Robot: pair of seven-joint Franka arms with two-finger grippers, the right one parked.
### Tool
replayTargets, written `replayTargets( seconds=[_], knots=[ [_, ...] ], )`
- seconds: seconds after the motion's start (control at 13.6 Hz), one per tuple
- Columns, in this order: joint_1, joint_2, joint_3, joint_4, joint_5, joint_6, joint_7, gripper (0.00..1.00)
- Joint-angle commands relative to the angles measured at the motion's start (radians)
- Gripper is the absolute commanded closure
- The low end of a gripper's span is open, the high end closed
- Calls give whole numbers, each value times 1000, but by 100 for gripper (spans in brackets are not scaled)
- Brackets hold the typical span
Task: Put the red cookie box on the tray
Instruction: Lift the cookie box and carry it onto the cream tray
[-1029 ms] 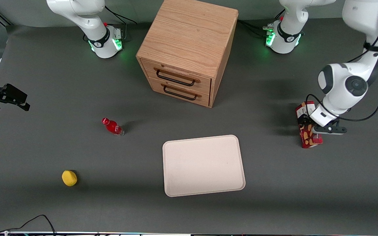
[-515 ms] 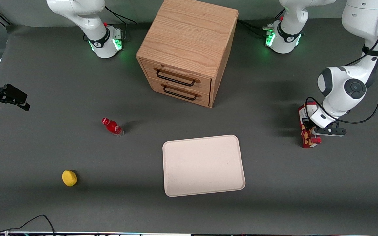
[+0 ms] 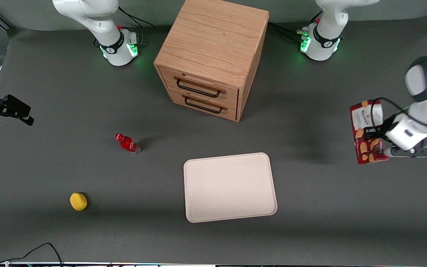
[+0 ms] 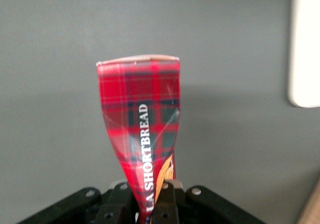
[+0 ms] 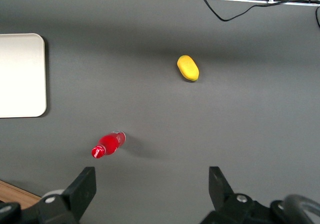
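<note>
Cookie box (image 4: 142, 129) — red tartan; tray (image 3: 230, 187) — cream.

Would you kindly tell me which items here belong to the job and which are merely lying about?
Job:
- red cookie box, clamped in the left pincer, above the table toward the working arm's end
- tray, nothing on it yet

Lying about:
- wooden drawer cabinet
- red bottle
- yellow lemon

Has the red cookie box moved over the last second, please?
Yes. Clamped in the gripper, the red cookie box has risen off the table and shifted away from the tray, toward the table's end.
</note>
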State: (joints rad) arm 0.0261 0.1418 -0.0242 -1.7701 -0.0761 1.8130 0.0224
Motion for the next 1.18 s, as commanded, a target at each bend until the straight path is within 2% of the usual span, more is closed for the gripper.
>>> replayTargets(
  seconds=[0.0, 0.15, 0.22, 0.37, 0.66, 0.81, 0.88, 0.96, 1.1],
  knots=[
    [-14, 99, -103, 263, -43, -182, -208, 100],
    [-18, 165, -268, 281, -42, -103, -438, 100],
    [-20, 214, -334, 282, -27, 8, -532, 100],
    [-32, 319, -423, 273, 91, 219, -649, 100],
    [-48, 546, -456, 247, 319, 516, -664, 100],
    [-48, 585, -450, 190, 413, 655, -731, 100],
    [-48, 596, -447, 170, 449, 681, -769, 61],
    [-46, 602, -447, 172, 481, 683, -791, 1],
    [-37, 595, -447, 173, 487, 668, -789, 0]
  ],
)
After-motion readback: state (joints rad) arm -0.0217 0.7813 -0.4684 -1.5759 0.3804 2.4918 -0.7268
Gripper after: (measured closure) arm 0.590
